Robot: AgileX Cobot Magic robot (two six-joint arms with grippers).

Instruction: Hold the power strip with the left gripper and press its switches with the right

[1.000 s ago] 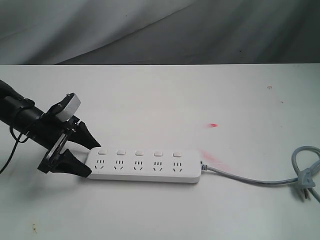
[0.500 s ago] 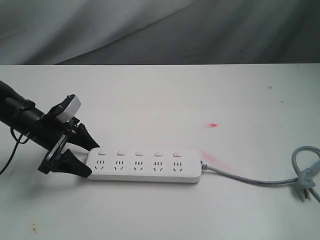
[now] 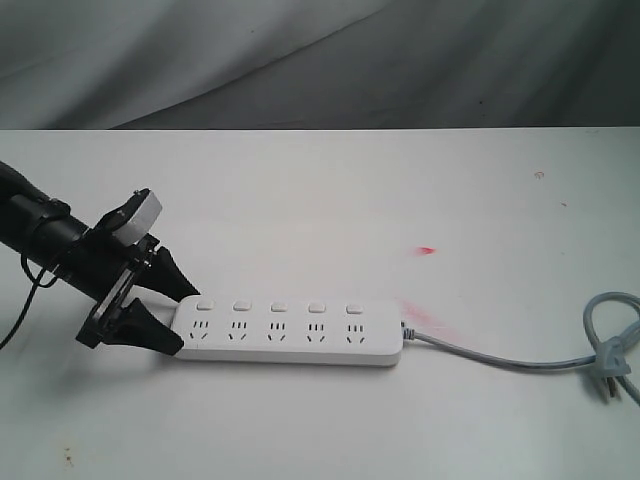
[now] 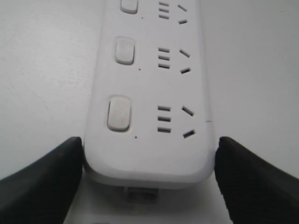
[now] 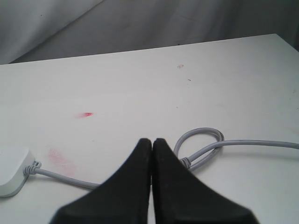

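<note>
- Lying flat on the white table (image 3: pixel 330 200), toward the front and middle of the exterior view, is the long white power strip (image 3: pixel 290 328); its length runs across the view from left to right
- Five small square switches (image 3: pixel 279 305) sit in a row along its far edge, one above each socket group; nothing is touching them
- Left claw (image 3: pixel 187 320), black with pointed tips and a small pale block on top, comes in low from the left edge on a slim black arm; it straddles the left end of the strip
- Its wrist view shows one black fingertip (image 4: pixel 70 154) against each long side of the rounded end, so the claw is spread to the strip's full width and holding it there
- Right claw (image 5: pixel 152 141) shows only in its own wrist view; its two black fingers are pressed together with nothing between them; it hangs above bare table, well apart from the strip
- Grey cable (image 3: pixel 500 360) leaves the right end of the strip and curls into a loop near the right edge of the table
- Small red mark (image 3: pixel 427 249) and a faint pink smudge (image 3: pixel 420 315) stain the table near the strip's cable end
- Grey cloth (image 3: pixel 300 60) hangs behind the table
</note>
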